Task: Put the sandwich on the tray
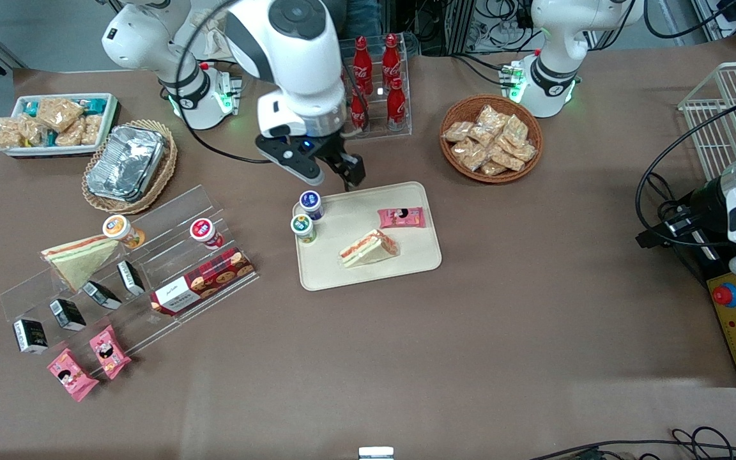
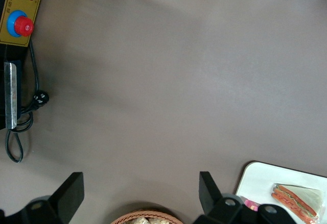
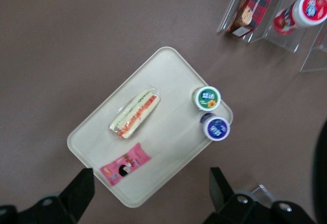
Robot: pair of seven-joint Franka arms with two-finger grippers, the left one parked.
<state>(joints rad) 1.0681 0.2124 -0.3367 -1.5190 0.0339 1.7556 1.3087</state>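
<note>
Sitting flat on the tray [image 1: 406, 255], the sandwich [image 1: 368, 248] is near a pink packet [image 1: 401, 218] and two cups [image 1: 307, 217]. The gripper [image 1: 336, 174] hangs above the tray's farther edge. Wrist cam: fingers [image 3: 82, 191] spread wide, nothing between them, sandwich [image 3: 134, 113] mid-tray [image 3: 97, 132].

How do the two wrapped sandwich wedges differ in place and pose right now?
The sandwich lies flat on the tray, below the open gripper; the second wedge leans on the clear tiered stand. The sandwich shows its red-orange cut edge; the second wedge shows mostly bread. Both are triangular and wrapped.
</note>
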